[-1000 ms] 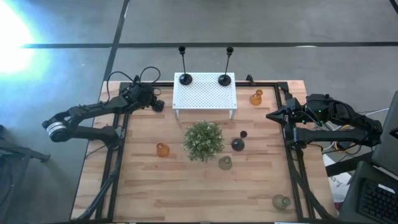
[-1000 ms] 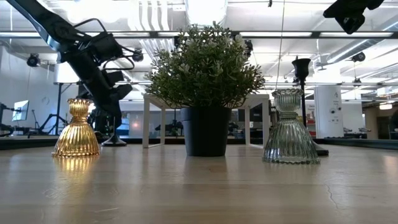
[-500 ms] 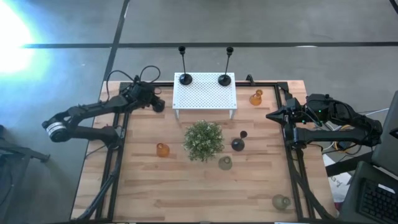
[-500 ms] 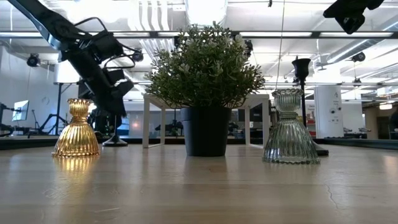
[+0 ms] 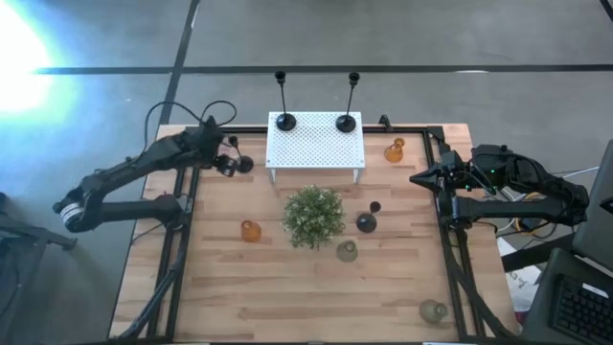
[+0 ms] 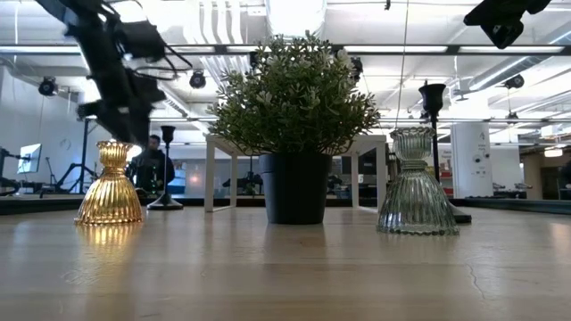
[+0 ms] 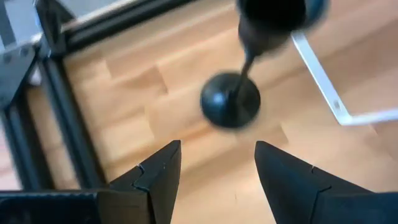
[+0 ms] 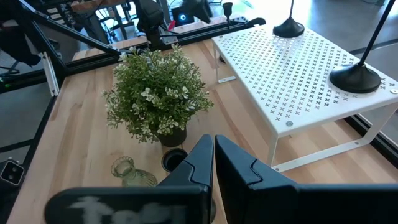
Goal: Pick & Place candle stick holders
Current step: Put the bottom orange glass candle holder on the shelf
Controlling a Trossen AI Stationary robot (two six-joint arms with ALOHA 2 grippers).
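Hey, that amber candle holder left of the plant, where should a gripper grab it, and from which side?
Grip the amber holder at its narrow neck, coming straight down from above. It stands upright, and its ribbed skirt flares too wide and sloped for a sure pinch. Probably use the open left gripper, on its side of the plant.

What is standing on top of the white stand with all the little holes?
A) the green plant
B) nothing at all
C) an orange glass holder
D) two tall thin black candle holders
D: in the high view, the two tall black stems stand on their round bases on the white perforated stand, while the green plant sits on the table in front of it.
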